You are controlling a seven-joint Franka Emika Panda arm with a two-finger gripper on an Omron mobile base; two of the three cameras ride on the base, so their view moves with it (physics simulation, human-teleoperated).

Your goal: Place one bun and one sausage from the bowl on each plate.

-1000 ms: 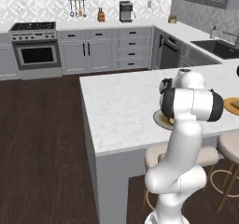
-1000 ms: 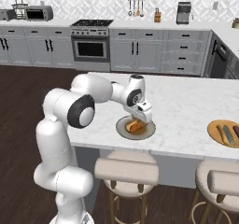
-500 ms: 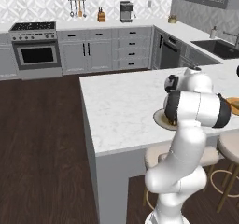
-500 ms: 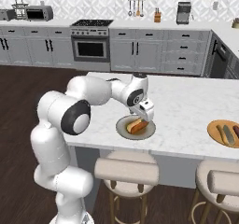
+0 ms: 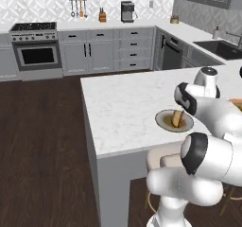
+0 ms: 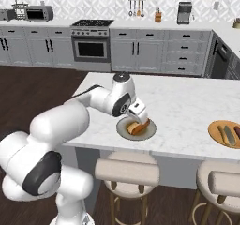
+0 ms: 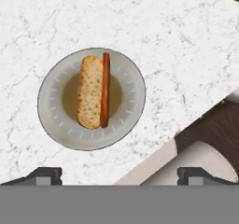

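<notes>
The gripper point(image 6: 139, 117) hangs above the grey-rimmed plate point(image 6: 124, 130) with its jaws spread wide and nothing between them; in the hand view the two dark fingertips point(image 7: 44, 175) stand far apart at the bottom corners, clear of everything below.

Below the hand in that view, left of centre, lies the plate point(image 7: 53, 125), grey at the rim and brown in the middle. On it rests an orange-tan bun point(image 7: 89, 91), lying lengthwise up and down the frame, and a thin dark reddish-brown sausage point(image 7: 105, 89) pressed against the bun's right side, touching it along its length. Both lie inside the rim.

In the right base view the plate sits near the front edge of the white marble counter point(image 6: 183, 107), at the middle of the frame, with the bun point(image 6: 136, 127) partly hidden under the hand. In the left base view the same plate point(image 5: 163, 122) shows right of centre with the bun point(image 5: 177, 118) on it, just left of the arm.

At the right edge of the right base view, well apart from the first plate, an orange-brown plate point(image 6: 214, 129) lies on the counter with a pale bun point(image 6: 228, 135) on it and a darker piece, too small to identify, at the frame's edge. Two stools point(image 6: 126, 170) stand below the counter's front edge.
</notes>
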